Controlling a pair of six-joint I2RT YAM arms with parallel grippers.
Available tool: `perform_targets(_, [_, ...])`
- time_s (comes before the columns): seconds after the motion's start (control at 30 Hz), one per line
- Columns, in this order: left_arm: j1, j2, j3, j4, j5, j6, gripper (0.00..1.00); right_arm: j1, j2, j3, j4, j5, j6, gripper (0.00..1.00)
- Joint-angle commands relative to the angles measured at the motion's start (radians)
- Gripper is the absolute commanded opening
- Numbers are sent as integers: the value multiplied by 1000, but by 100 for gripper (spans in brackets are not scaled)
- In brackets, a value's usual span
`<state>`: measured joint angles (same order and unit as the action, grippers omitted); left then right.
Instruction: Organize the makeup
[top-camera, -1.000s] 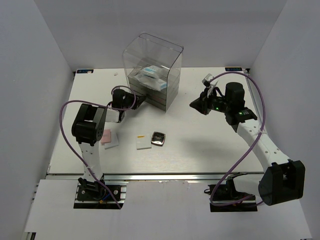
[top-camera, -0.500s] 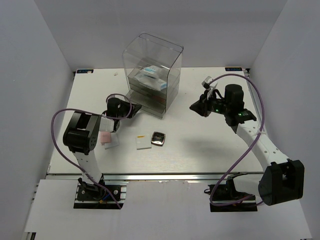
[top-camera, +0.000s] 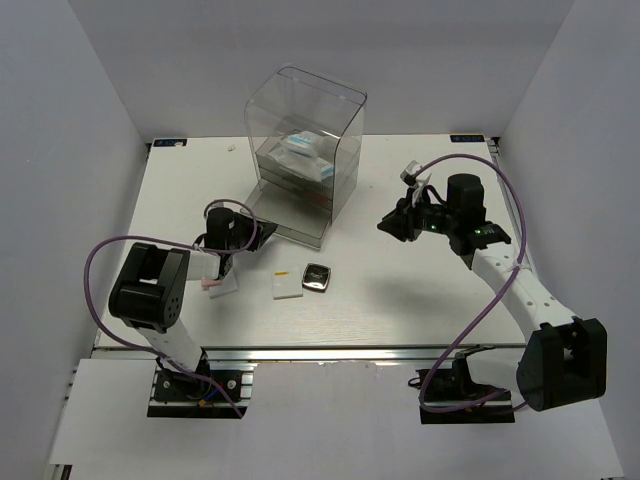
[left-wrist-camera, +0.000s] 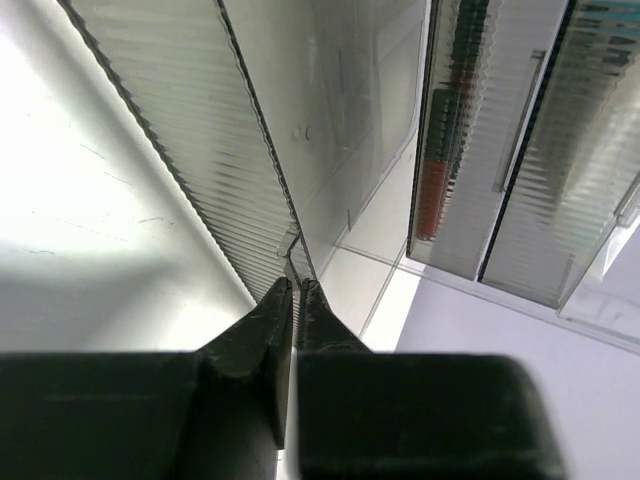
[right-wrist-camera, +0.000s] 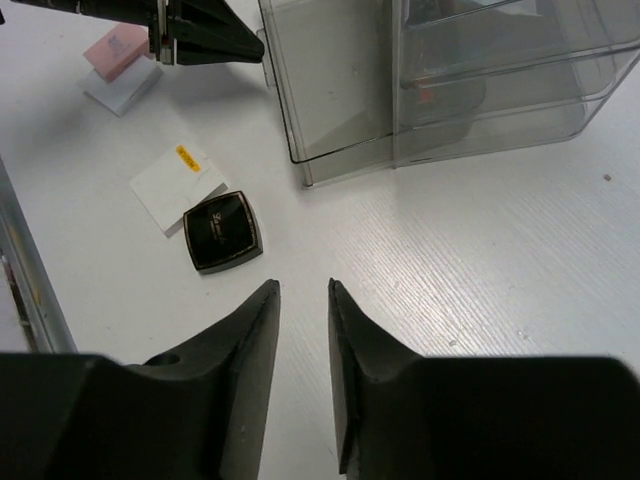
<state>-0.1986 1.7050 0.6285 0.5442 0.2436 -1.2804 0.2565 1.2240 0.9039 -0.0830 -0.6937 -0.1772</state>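
Observation:
A black square compact (top-camera: 317, 276) and a white pad (top-camera: 286, 285) lie on the table in front of the clear drawer box (top-camera: 305, 120). A pink pad on a white one (top-camera: 217, 278) lies to their left. White blue-printed packets (top-camera: 305, 150) sit inside the box. My left gripper (top-camera: 252, 233) is shut on the thin front edge of the box's bottom drawer (left-wrist-camera: 297, 262), which stands pulled out. Dark-red sticks (left-wrist-camera: 436, 180) show in a higher drawer. My right gripper (right-wrist-camera: 303, 287) is open and empty, above the table right of the compact (right-wrist-camera: 222, 231).
The pulled-out drawer (right-wrist-camera: 330, 100) juts from the box toward the pads. The left arm's fingers (right-wrist-camera: 215, 45) show at the middle of the drawer's front edge. The white pad (right-wrist-camera: 180, 180) bears a small yellow label.
My left gripper has moved back and left, drawing the bottom drawer out of the box. The right gripper shifted slightly down and left.

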Motion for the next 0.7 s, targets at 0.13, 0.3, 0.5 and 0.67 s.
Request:
perform_targets(0.13, [13,-70,46,-90,-9,73,47,33,25,29,-117,-76,-111,57])
perform_targets(0.3, [16,-133,65,-154,-24,104,55,131,63,53,-251,-47,-264,76])
perform_targets(0.5, [25,-277,56,-321,-64,211,65,240,80,30,-256,65,-298,84])
perform_targets(0.67, [25,-486,91,-548,-183,372,81,303,109,26,-259,158,-330,89])
